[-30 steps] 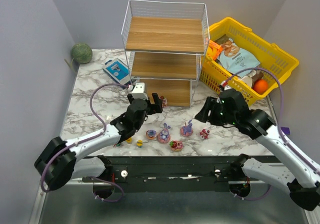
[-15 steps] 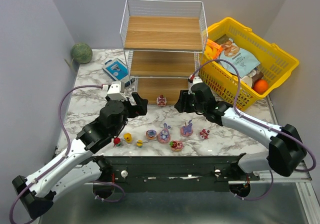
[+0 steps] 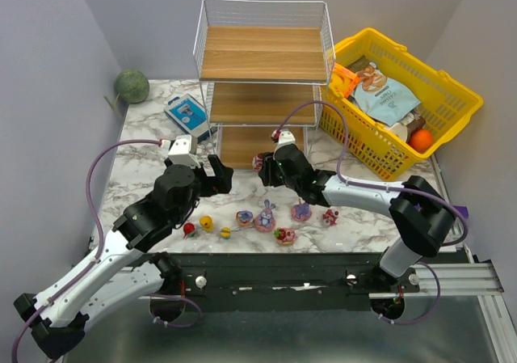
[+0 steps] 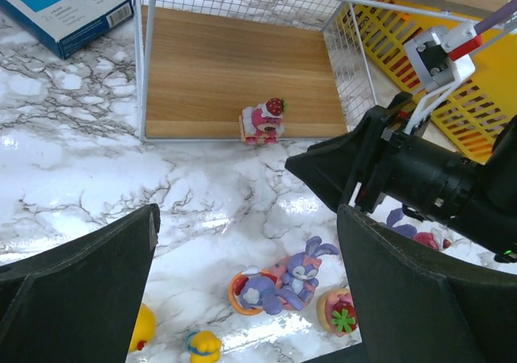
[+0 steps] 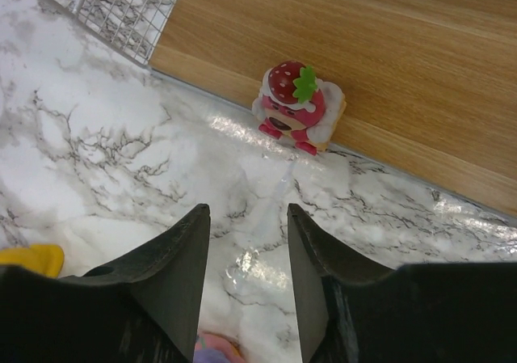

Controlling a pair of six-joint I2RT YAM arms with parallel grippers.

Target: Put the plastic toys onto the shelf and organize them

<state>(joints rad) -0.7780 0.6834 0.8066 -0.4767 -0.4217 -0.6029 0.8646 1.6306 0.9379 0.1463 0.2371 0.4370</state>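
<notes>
**Right gripper moving in on the cake toy**

The right gripper (image 5: 246,214), empty with jaws slightly apart, is now hovering just before the cake toy (image 5: 297,106), which is sitting at the front edge of the shelf (image 4: 226,64)'s bottom board. The left gripper (image 4: 246,217), wide and empty, is backing away. The other toys (image 3: 265,216) are waiting on the table (image 3: 145,169), and the arms are clear of each other.

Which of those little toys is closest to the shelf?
The pink strawberry-topped toy: it sits at the front edge of the bottom board of the shelf, while the rest, like the purple bunny, lie on the marble table.
</notes>
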